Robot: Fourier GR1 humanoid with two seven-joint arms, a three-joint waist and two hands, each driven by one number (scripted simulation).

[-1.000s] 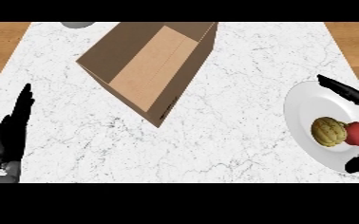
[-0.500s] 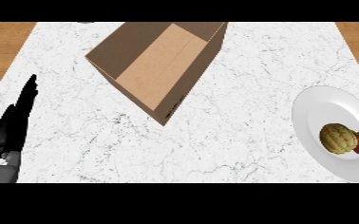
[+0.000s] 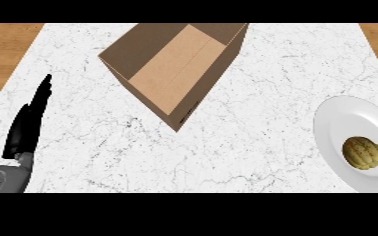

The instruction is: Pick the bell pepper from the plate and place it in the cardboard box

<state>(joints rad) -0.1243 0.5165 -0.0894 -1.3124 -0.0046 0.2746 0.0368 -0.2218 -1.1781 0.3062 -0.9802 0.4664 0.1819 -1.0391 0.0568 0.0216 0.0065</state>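
Head view: the cardboard box (image 3: 177, 72) lies open-topped on the marble counter (image 3: 251, 145), upper middle, turned so one corner points down toward the robot. Take the box as the landmark. Well to its lower right, cut by the view's right edge, is the white plate (image 3: 332, 130). On the part of the plate that shows sits one rounded, yellow-green, ribbed thing (image 3: 360, 153), apart from the box and touching only the plate. It looks more like a small melon or gourd than a pepper; if a bell pepper is on the plate, it lies outside the view.

To the box's lower left, at the view's left edge, is the left hand (image 3: 26, 122), its black fingers straight and together, pointing up the counter, holding nothing; it is resting. The right hand does not show at all.

The plate lies on the far side of the box from the left hand, so the right arm is likely the nearer one. From the plate, the carry would run up and to the left into the box's open mouth.
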